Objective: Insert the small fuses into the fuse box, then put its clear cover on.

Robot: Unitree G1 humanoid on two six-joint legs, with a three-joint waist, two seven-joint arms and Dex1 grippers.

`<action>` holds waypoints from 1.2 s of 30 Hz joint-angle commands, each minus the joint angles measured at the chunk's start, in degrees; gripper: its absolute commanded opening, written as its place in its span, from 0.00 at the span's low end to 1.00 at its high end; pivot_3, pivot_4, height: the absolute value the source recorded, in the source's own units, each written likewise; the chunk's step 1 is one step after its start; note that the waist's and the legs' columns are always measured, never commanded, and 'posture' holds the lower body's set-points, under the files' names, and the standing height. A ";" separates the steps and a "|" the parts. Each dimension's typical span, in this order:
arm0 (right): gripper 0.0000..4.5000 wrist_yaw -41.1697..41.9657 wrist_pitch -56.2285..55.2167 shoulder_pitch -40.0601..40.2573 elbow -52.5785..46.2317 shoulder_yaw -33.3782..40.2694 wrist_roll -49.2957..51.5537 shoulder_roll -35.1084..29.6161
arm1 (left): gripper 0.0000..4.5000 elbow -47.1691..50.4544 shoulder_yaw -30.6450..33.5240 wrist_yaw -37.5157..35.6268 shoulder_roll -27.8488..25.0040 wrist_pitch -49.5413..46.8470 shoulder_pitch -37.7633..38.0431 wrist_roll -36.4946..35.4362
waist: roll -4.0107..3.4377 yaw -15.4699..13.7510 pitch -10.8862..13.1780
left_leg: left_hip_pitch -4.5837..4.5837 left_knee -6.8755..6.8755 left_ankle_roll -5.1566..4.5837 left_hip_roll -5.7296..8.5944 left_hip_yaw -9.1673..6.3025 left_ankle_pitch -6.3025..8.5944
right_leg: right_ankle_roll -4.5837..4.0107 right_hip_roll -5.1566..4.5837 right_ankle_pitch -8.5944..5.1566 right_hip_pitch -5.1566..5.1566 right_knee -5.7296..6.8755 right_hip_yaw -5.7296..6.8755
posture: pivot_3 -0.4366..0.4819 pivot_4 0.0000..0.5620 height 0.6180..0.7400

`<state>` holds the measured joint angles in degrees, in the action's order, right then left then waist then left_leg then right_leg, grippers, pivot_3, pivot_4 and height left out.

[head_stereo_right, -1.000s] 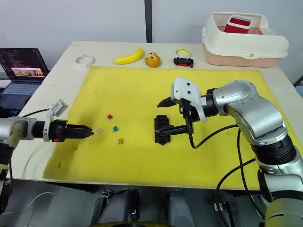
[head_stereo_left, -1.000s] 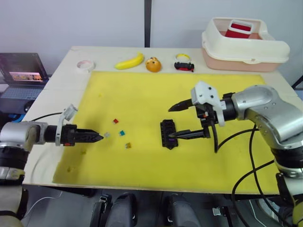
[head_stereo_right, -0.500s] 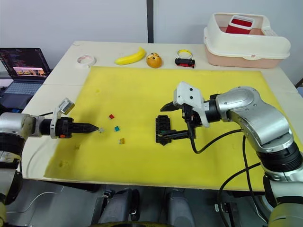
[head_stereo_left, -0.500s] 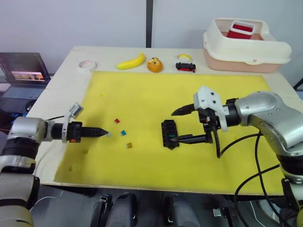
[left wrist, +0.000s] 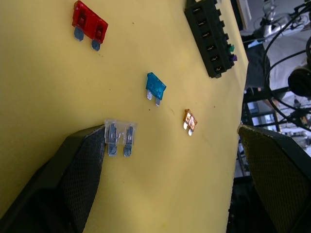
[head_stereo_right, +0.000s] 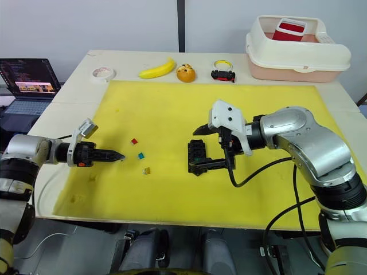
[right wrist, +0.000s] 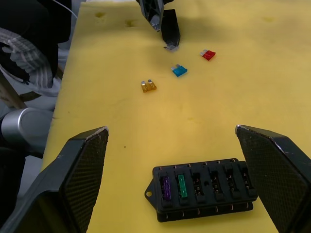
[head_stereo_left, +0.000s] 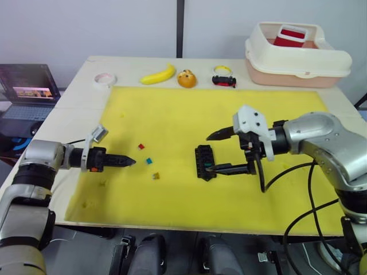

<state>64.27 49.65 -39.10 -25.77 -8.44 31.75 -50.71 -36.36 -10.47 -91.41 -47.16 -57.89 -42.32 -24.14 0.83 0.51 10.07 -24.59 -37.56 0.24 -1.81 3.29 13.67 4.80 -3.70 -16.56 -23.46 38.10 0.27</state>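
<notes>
Reaching L arm (head_stereo_left: 123,162) low twd grey fuse (left wrist: 119,137).

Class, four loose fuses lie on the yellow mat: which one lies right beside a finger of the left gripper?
The clear grey fuse. It lies against one finger of the left gripper, while the red, teal and amber fuses lie farther off.

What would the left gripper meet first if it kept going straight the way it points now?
The left gripper already has the clear fuse against one finger. Going on, the amber fuse and teal fuse lie nearest ahead; the fuse box is farther. Depth is hard to judge.
</notes>
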 commanded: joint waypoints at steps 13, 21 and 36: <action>1.00 -0.18 -1.07 -0.53 -1.73 1.04 0.29 -0.81 | 0.38 -5.14 -0.26 2.18 0.54 5.89 2.40 4.42 | 0.00 0.28 0.00 | 0.03 0.02 -0.02 -0.03 0.01 0.01 | 0.01 0.02 0.00 -0.02 0.01 0.00 | 0.48 0.27 1.00; 1.00 0.38 -1.49 -0.46 -1.58 0.99 0.06 -1.08 | 0.32 -6.25 0.25 2.69 0.64 7.04 2.70 4.54 | -0.01 0.28 -0.01 | 0.06 0.02 -0.02 -0.04 0.01 0.01 | 0.00 0.03 0.00 0.00 0.02 0.00 | 0.48 0.27 1.00; 1.00 0.51 -1.81 -0.24 -1.50 0.65 0.15 -1.30 | 0.07 -3.71 2.42 2.91 -0.19 6.37 3.63 3.10 | -0.01 0.33 -0.01 | 0.07 0.04 -0.02 -0.06 0.01 0.02 | 0.00 0.02 0.00 -0.01 0.02 0.00 | 0.48 0.27 1.00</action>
<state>64.60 48.45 -38.81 -25.81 -8.47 31.72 -51.35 -40.22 -8.67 -88.89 -46.27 -50.91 -39.71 -21.64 0.82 0.84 10.06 -24.51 -37.52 0.22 -1.87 3.31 13.68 4.80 -3.68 -16.56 -23.47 38.12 0.27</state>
